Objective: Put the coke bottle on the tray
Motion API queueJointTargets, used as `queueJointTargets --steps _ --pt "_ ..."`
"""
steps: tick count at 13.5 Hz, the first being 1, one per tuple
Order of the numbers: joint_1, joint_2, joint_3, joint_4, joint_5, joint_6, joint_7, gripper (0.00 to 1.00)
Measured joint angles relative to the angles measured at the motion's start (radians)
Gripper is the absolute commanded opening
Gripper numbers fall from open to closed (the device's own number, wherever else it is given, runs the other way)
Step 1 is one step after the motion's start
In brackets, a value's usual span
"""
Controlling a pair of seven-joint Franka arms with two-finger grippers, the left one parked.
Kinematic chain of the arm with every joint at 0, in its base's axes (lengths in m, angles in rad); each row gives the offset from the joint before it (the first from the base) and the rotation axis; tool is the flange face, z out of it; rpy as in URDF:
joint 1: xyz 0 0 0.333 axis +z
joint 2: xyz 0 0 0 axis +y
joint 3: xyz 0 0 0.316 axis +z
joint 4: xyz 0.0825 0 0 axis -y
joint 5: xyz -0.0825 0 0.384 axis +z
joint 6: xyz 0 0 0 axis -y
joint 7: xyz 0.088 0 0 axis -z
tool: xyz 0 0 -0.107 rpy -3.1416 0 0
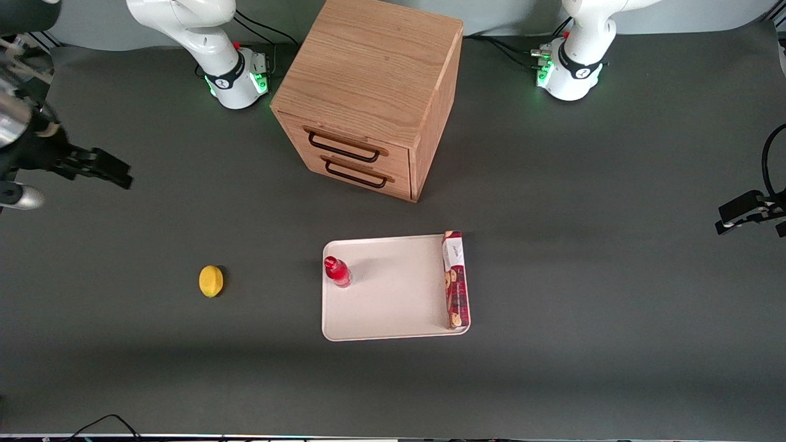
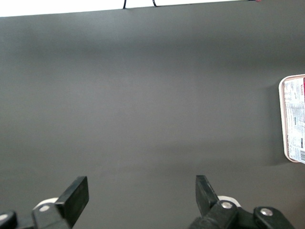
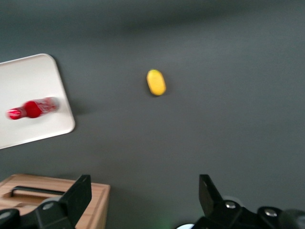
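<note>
The gripper (image 1: 116, 170) hangs above the table (image 1: 614, 276) at the working arm's end, well apart from everything on the surface. In the right wrist view its two black fingers (image 3: 76, 198) stand spread wide with only bare mat between them, so it is fully open and has hold of nothing. The nearest thing to it is the lemon (image 1: 211, 281), which lies alone on the dark mat, nearer to the front camera than the gripper and a little toward the parked arm's end. Farther from the gripper in that same direction lies the tray (image 1: 393, 319), flat on the table, cream-white with rounded corners. The coke bottle (image 1: 337, 271) stands upright on the tray, just inside the rim of the edge that faces the gripper, red cap up; it is well apart from the gripper and nothing touches it. In the right wrist view the bottle (image 3: 31, 108) shows on the corner of the tray (image 3: 33, 76) with the lemon (image 3: 156, 82) on the mat to the right of it. On the tray's edge farthest from the gripper a long red-and-white cookie box (image 1: 455, 279) lies along the rim. A wooden drawer cabinet (image 1: 368, 92) with two dark handles sits on the table, farther from the front camera than the tray, and well apart from the gripper.
</note>
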Motion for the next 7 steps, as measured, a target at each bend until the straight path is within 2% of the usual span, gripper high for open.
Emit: queueJointTargets --steps 3,6,7 --pt "0.0 -0.071 -0.049 -0.209 0.001 0.146 -0.065 1.0" --pt "0.018 -0.083 -0.046 -0.223 0.011 0.172 -0.063 1.0" --pt "0.022 -0.084 -0.045 -0.214 0.042 0.172 -0.058 1.0"
